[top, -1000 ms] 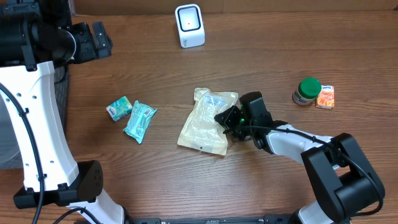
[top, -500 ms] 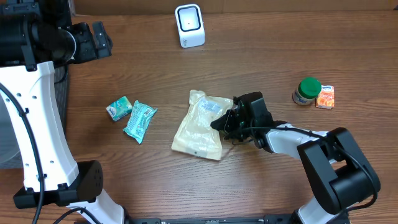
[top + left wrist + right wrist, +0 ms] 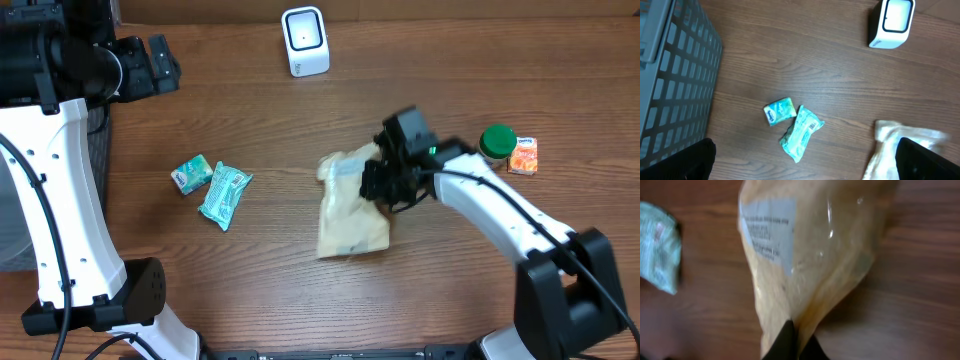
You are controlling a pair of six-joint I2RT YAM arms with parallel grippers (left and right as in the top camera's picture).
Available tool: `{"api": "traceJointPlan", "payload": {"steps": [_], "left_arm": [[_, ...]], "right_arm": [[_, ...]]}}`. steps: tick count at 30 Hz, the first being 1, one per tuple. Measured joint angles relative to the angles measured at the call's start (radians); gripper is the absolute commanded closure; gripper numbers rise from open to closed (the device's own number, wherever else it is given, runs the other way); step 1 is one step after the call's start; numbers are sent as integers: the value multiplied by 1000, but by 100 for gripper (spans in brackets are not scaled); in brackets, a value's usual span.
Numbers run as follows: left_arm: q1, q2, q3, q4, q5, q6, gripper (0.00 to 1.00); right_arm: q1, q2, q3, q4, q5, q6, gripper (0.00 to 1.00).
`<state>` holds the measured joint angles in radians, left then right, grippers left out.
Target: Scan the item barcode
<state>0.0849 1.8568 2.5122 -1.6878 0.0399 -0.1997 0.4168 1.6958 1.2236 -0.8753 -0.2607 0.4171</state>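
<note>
while right pincer (image 3: 792,341) pinches pouch (image 3: 350,215), left pincer (image 3: 160,60) gapes.

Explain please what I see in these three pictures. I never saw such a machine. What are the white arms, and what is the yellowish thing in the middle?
These are two robot arms at a wooden table. One picture looks down from above; the other two come from cameras on each arm's wrist. The right tool is shut on a yellowish bag with a white label. The left tool is open and holds nothing. On the table lie two teal packets, a white scanner, a green-lidded jar and an orange box. A grey basket stands at the left.
</note>
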Motion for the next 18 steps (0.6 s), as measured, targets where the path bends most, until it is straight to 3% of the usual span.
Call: {"api": "traceJointPlan", "payload": {"steps": [4,8,18], "left_arm": [[0,0,0,0,0,0,0],[0,0,0,0,0,0,0],[0,0,0,0,0,0,0]], "right_arm": [[44,-17,141,-221,293,-30,96],[100,-14,153,-331,550,-24,96],[164,236,158,-325,826,-14,96]]}}
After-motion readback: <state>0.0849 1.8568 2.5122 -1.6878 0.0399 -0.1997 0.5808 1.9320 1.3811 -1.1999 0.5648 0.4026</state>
